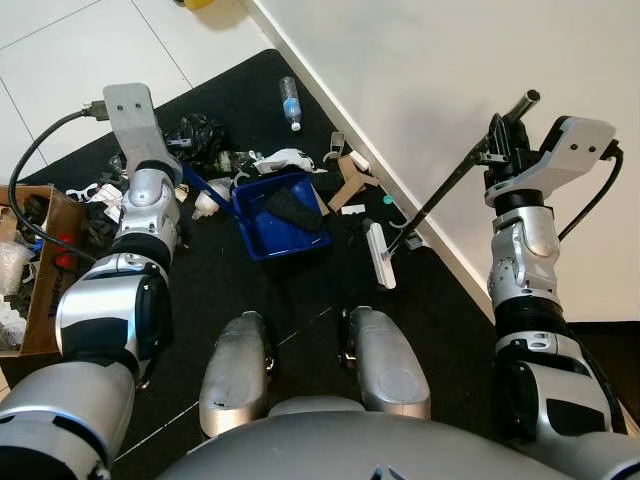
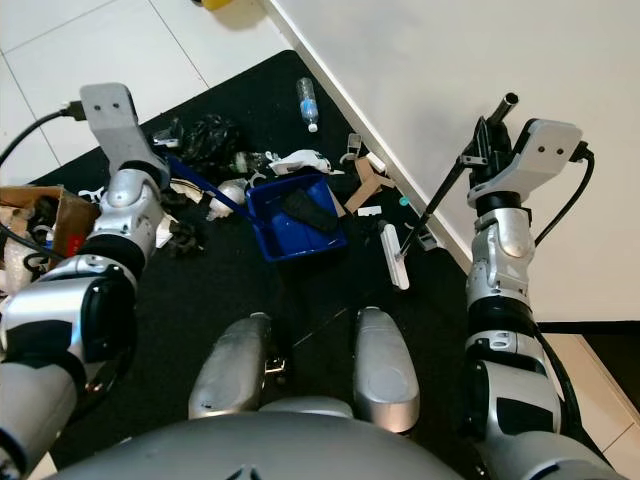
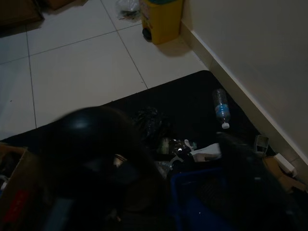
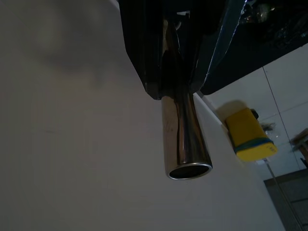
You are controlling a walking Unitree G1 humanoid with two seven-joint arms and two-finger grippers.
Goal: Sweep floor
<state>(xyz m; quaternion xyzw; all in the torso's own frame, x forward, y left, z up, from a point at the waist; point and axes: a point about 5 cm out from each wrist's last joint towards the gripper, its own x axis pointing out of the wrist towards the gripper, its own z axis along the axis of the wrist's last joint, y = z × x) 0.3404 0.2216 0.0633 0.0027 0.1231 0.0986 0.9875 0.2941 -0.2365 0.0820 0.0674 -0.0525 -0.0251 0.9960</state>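
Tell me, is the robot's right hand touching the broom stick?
Touching. In the right wrist view the right gripper's black fingers are clamped on the shiny broom handle, with no gap. The left eye view shows the same grip.

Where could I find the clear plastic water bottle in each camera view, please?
Left eye view: the water bottle lies at the top centre, on the black mat beside the wall.
Right eye view: top centre, a little further right.
Left wrist view: right of centre, cap end towards the camera.
Right wrist view: not in it.
Shared landmark: the blue dustpan lies nearer the robot than the bottle.
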